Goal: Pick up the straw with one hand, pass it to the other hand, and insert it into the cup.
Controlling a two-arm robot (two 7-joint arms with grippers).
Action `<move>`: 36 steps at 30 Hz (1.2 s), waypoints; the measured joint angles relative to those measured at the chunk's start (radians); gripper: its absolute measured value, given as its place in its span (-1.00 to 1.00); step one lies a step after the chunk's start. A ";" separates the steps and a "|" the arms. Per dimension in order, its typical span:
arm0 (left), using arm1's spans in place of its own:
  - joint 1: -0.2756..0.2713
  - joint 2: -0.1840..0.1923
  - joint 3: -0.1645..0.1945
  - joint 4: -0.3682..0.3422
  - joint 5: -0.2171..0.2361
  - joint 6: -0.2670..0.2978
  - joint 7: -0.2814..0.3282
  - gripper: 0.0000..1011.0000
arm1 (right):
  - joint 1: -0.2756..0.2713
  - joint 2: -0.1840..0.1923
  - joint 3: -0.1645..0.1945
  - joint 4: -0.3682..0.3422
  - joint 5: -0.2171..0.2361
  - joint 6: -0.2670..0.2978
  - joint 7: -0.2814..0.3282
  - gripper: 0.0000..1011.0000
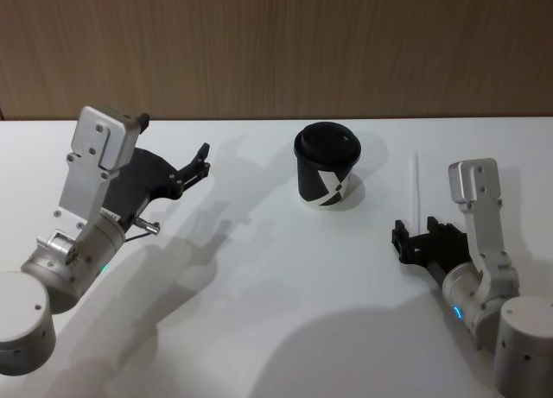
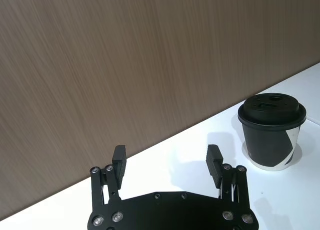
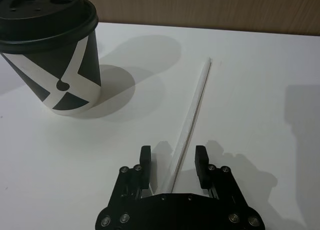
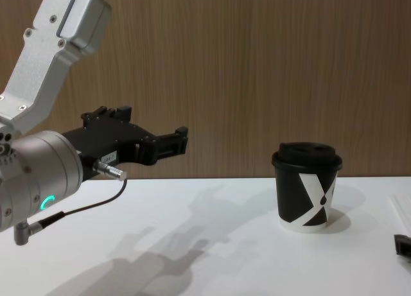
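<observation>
Right wrist view, straw (image 3: 192, 115): it is lying flat on the white table (image 3: 260, 90), to the right of the cup (image 3: 60, 55) and well apart from it. Its far end is pointing toward the wall, past the cup.
Right gripper (image 3: 173, 152): it is sitting low on the straw's near end, right of the cup and nearer the robot. Its fingers are spread apart, and the straw is running between them without touching either one.
Cup: it is standing upright with its domed lid on. The lid opening is facing up.
Left gripper (image 2: 166, 152): it is hovering above the table, well to the left of the cup. Its fingers are spread wide and carrying nothing.
Step in hand: the right gripper is getting ready to pinch the straw.
Doing it well: the straw is looking thin and likely to roll, so it is worth centring it between the pads. Closing slowly and lightly is the safer way. Gripping close to this end is leaving plenty of free length for the left gripper to take.
</observation>
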 joint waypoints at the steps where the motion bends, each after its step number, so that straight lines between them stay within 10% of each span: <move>1: 0.000 0.000 0.000 0.000 0.000 0.000 0.000 0.98 | 0.000 0.000 0.000 0.000 0.000 0.000 0.000 0.08; 17: 0.000 0.000 0.000 0.000 0.000 0.000 0.000 0.98 | 0.000 0.001 0.000 -0.002 -0.002 0.003 0.001 -0.91; 36: 0.000 0.000 0.000 0.000 0.000 0.000 0.000 0.98 | -0.002 0.003 0.002 -0.004 -0.012 -0.015 0.001 -1.00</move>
